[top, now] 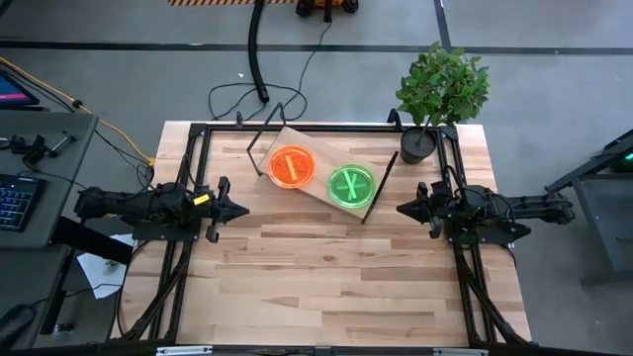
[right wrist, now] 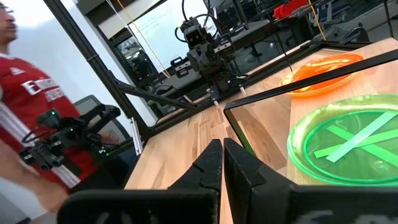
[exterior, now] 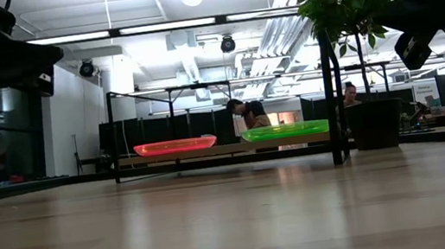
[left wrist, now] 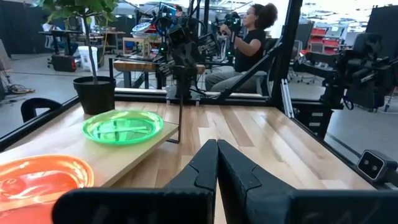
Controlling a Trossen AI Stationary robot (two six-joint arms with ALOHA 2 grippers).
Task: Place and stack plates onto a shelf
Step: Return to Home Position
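While orange plates (top: 291, 166) and green plates (top: 351, 185) sat on shelf (top: 326, 150), left gripper (top: 242, 209) and right gripper (top: 402, 209) hung clear either side, jaws pressed together, empty.

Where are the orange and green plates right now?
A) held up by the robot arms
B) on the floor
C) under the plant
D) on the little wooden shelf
D: the orange plates and the green plates rest side by side on the shelf, while the left end effector and the right end effector sit shut and empty at the table's sides.
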